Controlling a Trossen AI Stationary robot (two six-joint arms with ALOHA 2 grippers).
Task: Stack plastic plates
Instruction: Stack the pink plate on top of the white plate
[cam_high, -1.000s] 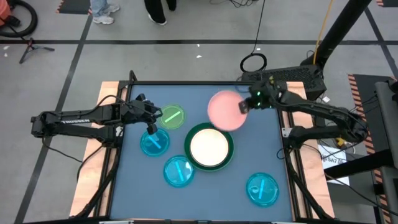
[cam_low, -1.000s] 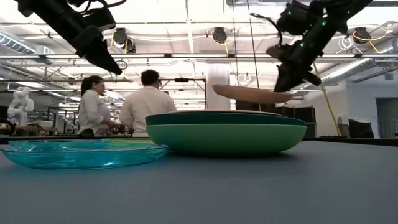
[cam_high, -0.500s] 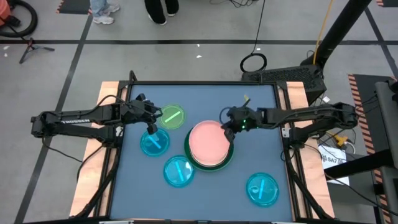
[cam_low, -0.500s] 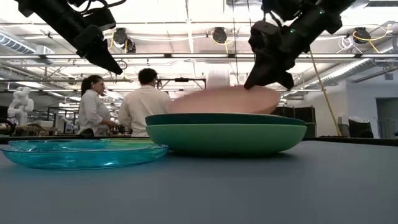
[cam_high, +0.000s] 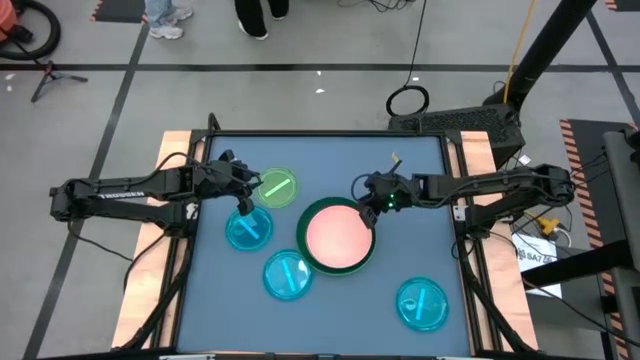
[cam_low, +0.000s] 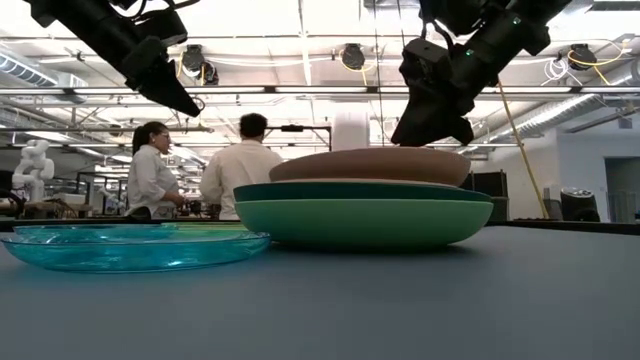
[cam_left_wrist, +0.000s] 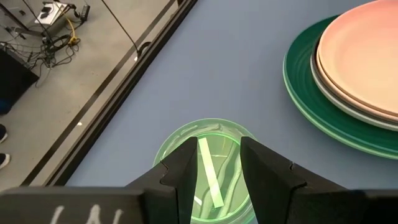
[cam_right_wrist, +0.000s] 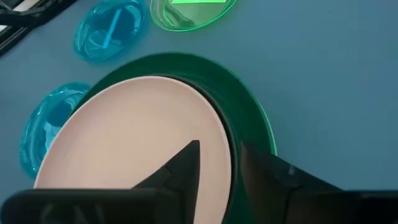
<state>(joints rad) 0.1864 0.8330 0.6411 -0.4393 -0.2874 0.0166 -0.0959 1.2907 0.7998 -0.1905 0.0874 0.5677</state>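
**Pink plate now flat on the green stack**

With its fingers spread apart and holding nothing, the right gripper (cam_high: 372, 205) hangs just above the far right rim of the pink plate (cam_high: 337, 234). Its own wrist view shows the two dark fingers (cam_right_wrist: 180, 163) straddling that rim with a clear gap between them. Half a second ago the pink plate sat tilted and off centre under the same gripper; now it lies level and centred on the stack, as the low view (cam_low: 370, 164) confirms. A second ago it was up in the air just beyond and right of the stack's centre, gripped at its edge.

Beneath the pink plate a thin white plate (cam_left_wrist: 323, 81) shows as a pale rim, then the dark green plate (cam_high: 368, 260), and in the low view a light green plate (cam_low: 365, 222) sits at the bottom.

The left gripper (cam_high: 243, 195) hovers over the left part of the table (cam_high: 410, 170), where it was before, fingers parted and empty, with the lime plate (cam_high: 274, 188) just beyond them. Three cyan plates lie unmoved: one (cam_high: 248, 230) beside the left gripper, one (cam_high: 288, 274) at the near left of the stack, one (cam_high: 422, 304) towards the near right corner.

Two people (cam_low: 190, 170) stand in the room behind the table.
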